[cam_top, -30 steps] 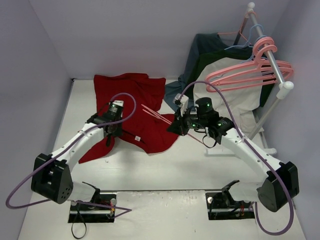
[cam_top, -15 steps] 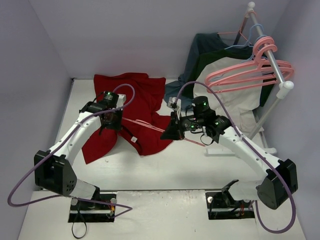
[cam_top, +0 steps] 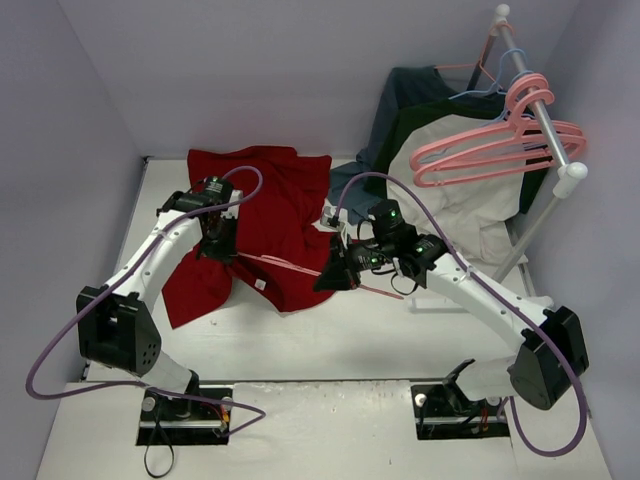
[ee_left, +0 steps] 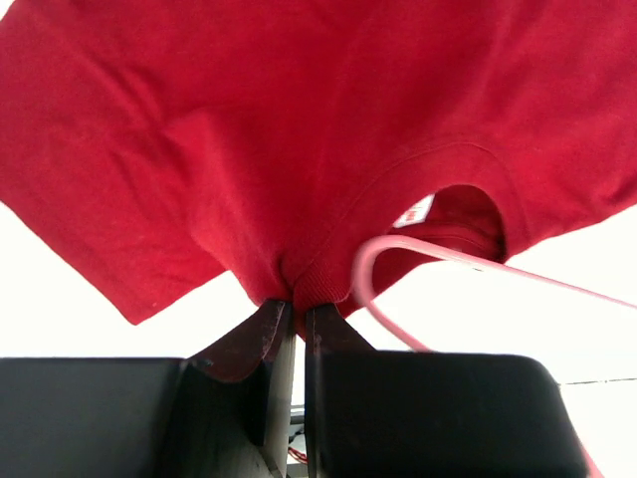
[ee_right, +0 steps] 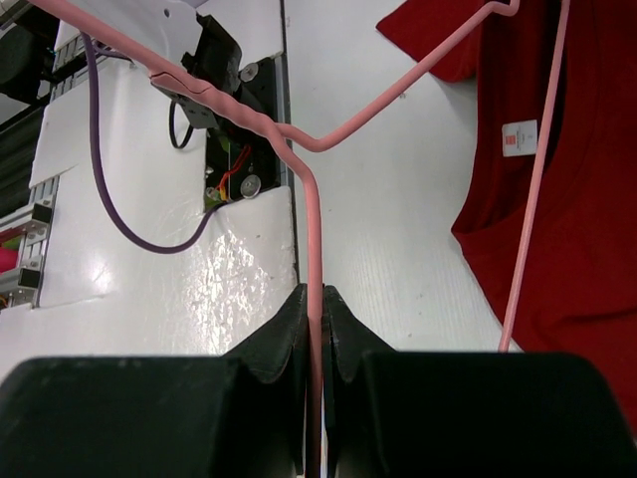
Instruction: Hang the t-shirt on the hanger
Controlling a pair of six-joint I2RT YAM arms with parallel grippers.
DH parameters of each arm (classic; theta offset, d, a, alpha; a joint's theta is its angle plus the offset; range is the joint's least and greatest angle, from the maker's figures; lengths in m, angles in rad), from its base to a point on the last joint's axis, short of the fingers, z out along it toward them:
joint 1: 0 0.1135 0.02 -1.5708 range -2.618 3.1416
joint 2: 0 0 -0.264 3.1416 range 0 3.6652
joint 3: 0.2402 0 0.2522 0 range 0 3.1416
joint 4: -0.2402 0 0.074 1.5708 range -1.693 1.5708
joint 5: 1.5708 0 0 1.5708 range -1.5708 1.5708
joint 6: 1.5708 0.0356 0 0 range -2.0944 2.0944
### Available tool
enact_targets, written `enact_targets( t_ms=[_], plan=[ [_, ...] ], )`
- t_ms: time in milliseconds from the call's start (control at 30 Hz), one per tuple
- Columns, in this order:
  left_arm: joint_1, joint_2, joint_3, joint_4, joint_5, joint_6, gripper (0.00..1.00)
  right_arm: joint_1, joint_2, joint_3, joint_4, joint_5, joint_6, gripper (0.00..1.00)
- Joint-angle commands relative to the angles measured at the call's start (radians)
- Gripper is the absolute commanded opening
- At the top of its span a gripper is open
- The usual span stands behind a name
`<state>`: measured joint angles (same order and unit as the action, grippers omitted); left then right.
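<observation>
The deep-red t-shirt [cam_top: 275, 195] lies crumpled on the white table at the back left. My left gripper [cam_top: 220, 246] [ee_left: 299, 304] is shut on a fold of its ribbed collar. The neck opening gapes beside it, and the white label [ee_left: 413, 211] shows inside. My right gripper [cam_top: 336, 276] [ee_right: 316, 295] is shut on the thin wire of the salmon-pink hanger [cam_top: 290, 266] [ee_right: 311, 189]. The hanger reaches left across the shirt. In the left wrist view one curved end of the hanger [ee_left: 370, 261] sits at the neck opening.
At the back right a slanted rack pole [cam_top: 540, 110] carries several pink hangers [cam_top: 490, 150], a thin blue hanger [cam_top: 488, 86], a dark blue-grey garment [cam_top: 410, 90] and a cream-and-dark-green garment [cam_top: 460, 195]. Walls close in the table on the left and at the back.
My right gripper has carried the hanger to the left, towards the shirt's neck. My left gripper has moved back with the collar, and the shirt's right side has bunched leftwards.
</observation>
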<state>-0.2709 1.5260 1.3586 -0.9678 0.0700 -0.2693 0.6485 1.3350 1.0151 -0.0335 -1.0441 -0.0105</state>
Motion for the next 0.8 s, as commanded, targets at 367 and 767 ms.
enact_targets(
  t_ms=[367, 767],
  plan=[
    [0.05, 0.053, 0.094, -0.037, 0.021, -0.027, 0.0, 0.007, 0.005, 0.001, 0.053, 0.008, -0.007, 0.0],
    [0.05, 0.013, 0.097, -0.083, 0.16, 0.032, 0.0, 0.028, 0.15, 0.103, 0.055, -0.002, -0.102, 0.0]
  ],
)
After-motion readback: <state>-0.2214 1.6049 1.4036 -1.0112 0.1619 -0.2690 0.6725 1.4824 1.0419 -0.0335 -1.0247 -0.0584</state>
